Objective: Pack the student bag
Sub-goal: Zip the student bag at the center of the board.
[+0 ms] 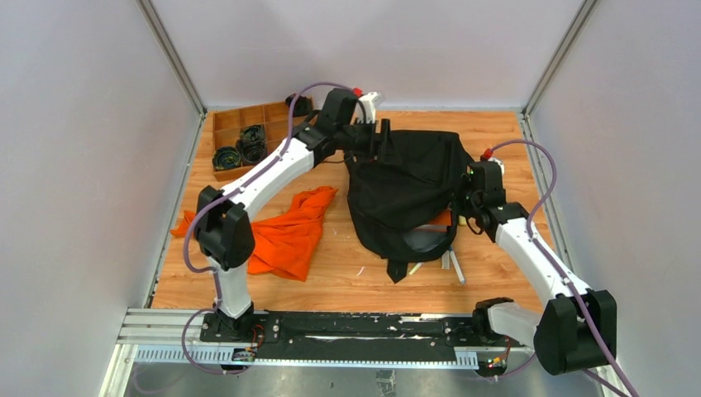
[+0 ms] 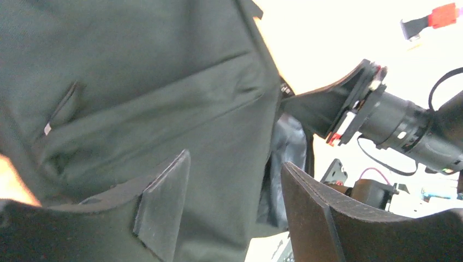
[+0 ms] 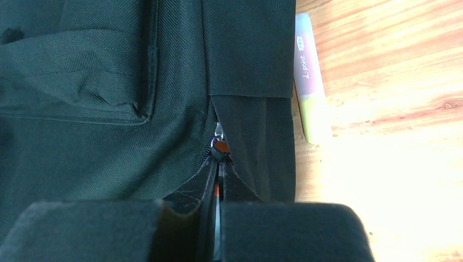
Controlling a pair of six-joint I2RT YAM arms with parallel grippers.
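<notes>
The student bag [image 1: 405,186], a big black fabric backpack, lies in the middle of the wooden table. My left gripper [image 1: 382,136] is at its far left corner. In the left wrist view the left gripper [image 2: 235,164] is open, its jaws well apart, with bag cloth [image 2: 136,82] just beyond them and not pinched. My right gripper [image 1: 463,198] is at the bag's right edge. In the right wrist view the right gripper [image 3: 218,164] is shut on the black cord zipper pull [image 3: 220,146] of the bag [image 3: 109,109].
An orange cloth [image 1: 289,231] lies crumpled left of the bag. A wooden compartment tray [image 1: 227,124] holding black round parts stands at the back left. A lilac and yellow highlighter [image 3: 307,82] lies on the table beside the bag's right edge. Small grey items [image 1: 453,265] lie in front of the bag.
</notes>
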